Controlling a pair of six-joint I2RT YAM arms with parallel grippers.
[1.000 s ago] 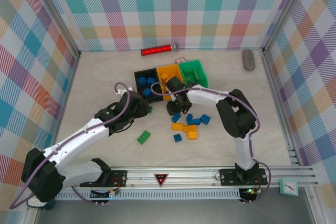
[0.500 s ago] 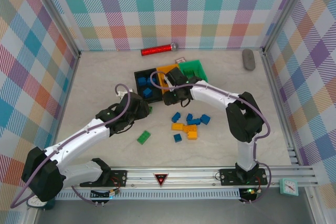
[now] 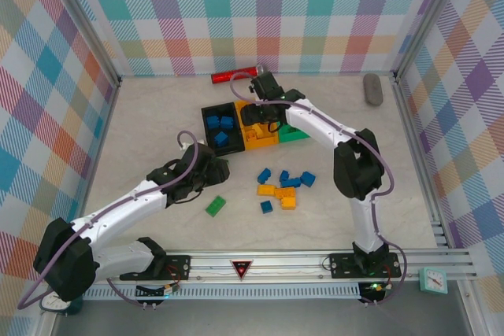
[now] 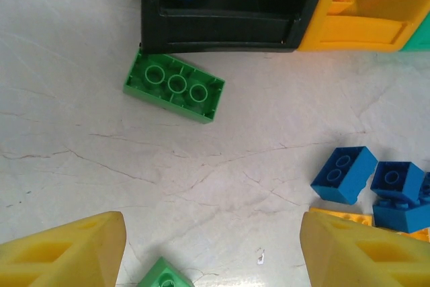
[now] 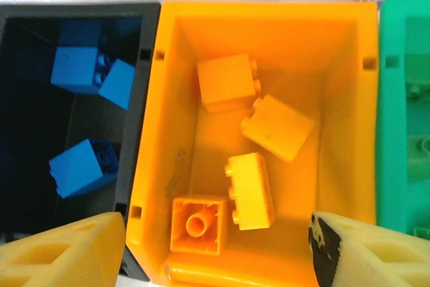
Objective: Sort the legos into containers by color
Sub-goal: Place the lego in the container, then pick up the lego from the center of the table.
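The right jaws stand open and empty over the orange bin, their yellow fingers wide apart at its near end. Several orange bricks lie inside, tipped at different angles. The black bin touches it on the left and holds blue bricks; the green bin touches it on the right. From above, the three bins sit in a row at the middle of the bench, with the right arm reaching across the green one. The left jaws are open too, with nothing between the fingers, and hang low over bare bench just in front of the black bin. A green brick lies flat, studs down, one corner against that bin's front wall. A second green brick lies nearer the arm bases, apart from the rest. Loose bricks, blue and orange, sit in a small cluster on the bench in front of the orange and green bins, near them but not touching.
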